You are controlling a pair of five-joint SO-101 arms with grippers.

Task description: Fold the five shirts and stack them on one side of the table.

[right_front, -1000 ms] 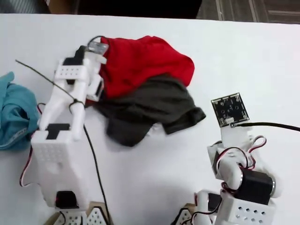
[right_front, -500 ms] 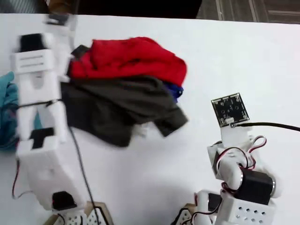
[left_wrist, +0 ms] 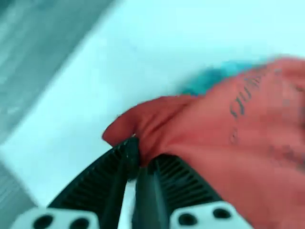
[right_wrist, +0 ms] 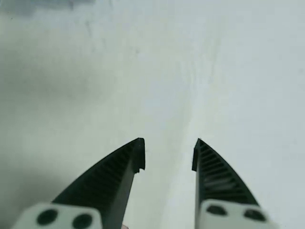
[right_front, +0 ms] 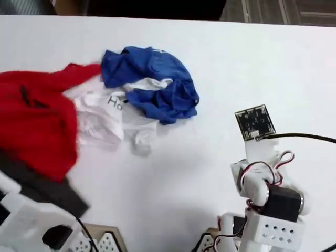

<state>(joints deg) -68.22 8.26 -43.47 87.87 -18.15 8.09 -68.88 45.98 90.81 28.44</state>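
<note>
The left arm has swung the red shirt (right_front: 37,123) and dark shirt (right_front: 58,191) off to the left, baring a white shirt (right_front: 102,123) and a blue shirt (right_front: 152,84). Nearest, the left claw (left_wrist: 138,160) pinches the red shirt's edge, with a teal shirt (left_wrist: 214,78) behind. The right arm (right_front: 268,205) sits folded at the near edge, its claw (right_wrist: 167,152) parted and holding nothing over the table (right_wrist: 228,71). Mid-table, the crumpled white shirt touches the blue shirt beyond it.

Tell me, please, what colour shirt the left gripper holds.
The shirt is red; the left wrist view shows it best.
</note>
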